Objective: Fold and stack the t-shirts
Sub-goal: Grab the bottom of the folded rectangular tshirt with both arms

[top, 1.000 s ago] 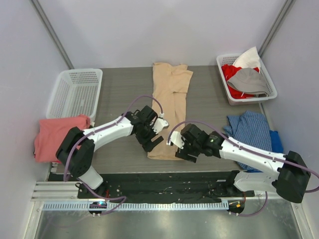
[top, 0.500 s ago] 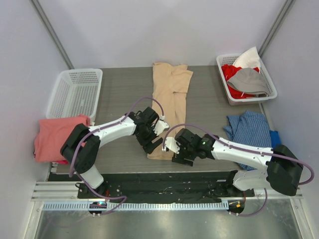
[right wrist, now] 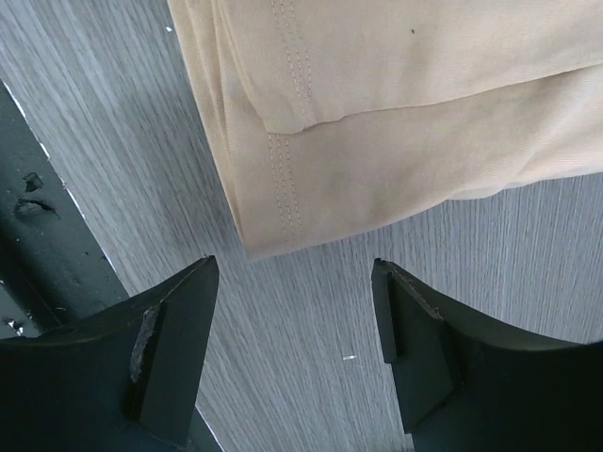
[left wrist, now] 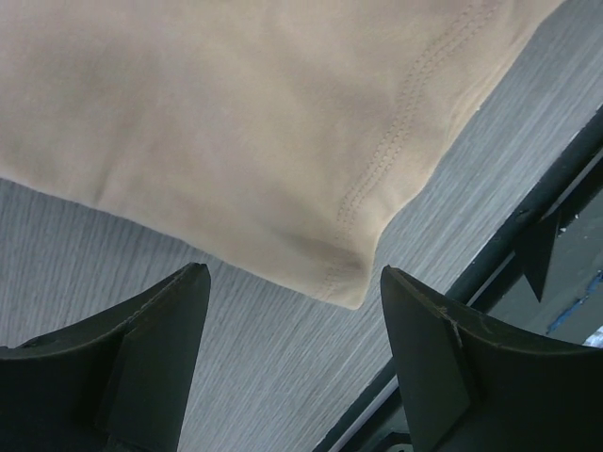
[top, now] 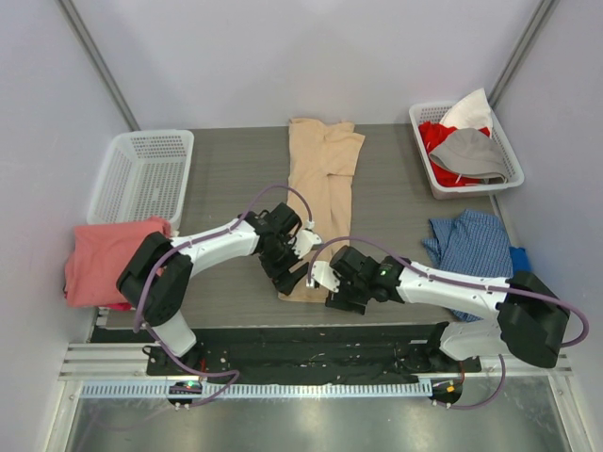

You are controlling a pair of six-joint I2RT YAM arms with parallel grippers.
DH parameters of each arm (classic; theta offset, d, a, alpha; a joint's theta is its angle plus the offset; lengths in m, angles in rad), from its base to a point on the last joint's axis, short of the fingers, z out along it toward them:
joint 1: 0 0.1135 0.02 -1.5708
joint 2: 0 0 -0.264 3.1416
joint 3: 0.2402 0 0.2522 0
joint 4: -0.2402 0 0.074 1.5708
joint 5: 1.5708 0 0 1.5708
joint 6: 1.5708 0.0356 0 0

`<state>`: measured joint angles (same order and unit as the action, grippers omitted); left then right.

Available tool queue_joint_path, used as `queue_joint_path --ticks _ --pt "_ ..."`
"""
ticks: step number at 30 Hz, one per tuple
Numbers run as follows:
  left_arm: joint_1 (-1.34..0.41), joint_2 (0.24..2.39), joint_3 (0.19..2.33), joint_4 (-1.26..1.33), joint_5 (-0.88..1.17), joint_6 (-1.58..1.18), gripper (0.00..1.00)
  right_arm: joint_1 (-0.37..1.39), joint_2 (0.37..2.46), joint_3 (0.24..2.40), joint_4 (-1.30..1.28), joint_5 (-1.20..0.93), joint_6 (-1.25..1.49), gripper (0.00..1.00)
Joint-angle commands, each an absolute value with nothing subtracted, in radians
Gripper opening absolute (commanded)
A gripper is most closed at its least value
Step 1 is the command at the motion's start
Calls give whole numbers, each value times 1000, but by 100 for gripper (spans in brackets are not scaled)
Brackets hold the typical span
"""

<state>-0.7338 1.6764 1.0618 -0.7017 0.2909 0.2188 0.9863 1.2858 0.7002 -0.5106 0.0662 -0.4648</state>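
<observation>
A tan t-shirt [top: 320, 179] lies folded into a long narrow strip down the middle of the table, its hem end near the front edge. My left gripper [top: 292, 278] hovers open over the strip's near left corner; the left wrist view shows that tan t-shirt corner [left wrist: 283, 141] just beyond the left gripper [left wrist: 292, 275], nothing between the fingers. My right gripper [top: 332, 292] stands open at the near right corner. The right wrist view has the layered tan t-shirt hem [right wrist: 377, 122] just ahead of the right gripper [right wrist: 294, 264]. A salmon-pink t-shirt [top: 108, 259] lies folded at the left edge.
A white basket [top: 141, 174] stands at the back left. Another basket [top: 424, 160] at the back right holds red, grey and white clothes. A blue checked shirt [top: 476, 245] lies on the right side. The dark rail [top: 311, 339] runs along the table's front edge.
Both grippers have closed in on the near end of the tan strip: the right one has slid left, the left one a little right and nearer. The cloth has not moved.
</observation>
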Motion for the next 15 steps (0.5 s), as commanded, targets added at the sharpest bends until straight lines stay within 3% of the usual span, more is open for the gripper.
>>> queue_joint_path --ticks 1,15 --pt "-742 1661 1078 -716 354 242 77 992 1292 704 -466 87 -471 73" --pt "-742 1684 1055 -721 350 270 73 991 1351 724 -425 91 -483 67"
